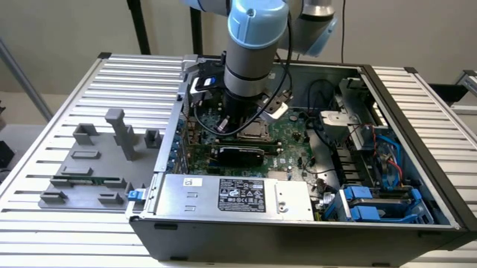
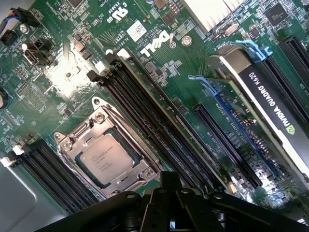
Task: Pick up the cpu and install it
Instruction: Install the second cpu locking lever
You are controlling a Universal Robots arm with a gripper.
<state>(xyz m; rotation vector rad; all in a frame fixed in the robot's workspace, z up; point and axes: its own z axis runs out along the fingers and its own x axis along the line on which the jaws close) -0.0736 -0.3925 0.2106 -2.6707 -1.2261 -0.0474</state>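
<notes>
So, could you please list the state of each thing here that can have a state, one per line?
cpu: seated in the socket on the motherboard, under the metal frame, not held.
gripper: shut, empty, above the motherboard beside the socket.
memory slots: empty.
graphics card: plugged into its slot.
computer case: side open, lying flat.
memory stick: lying on the grey holder outside the case.

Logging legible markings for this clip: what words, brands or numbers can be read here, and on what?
"DELL" on the green motherboard.
"NVIDIA QUADRO K620" on the black graphics card.
Chip in its socket: print too faint to read.
White sticker on the motherboard: too small.
Black label on the silver box: unreadable.
</notes>
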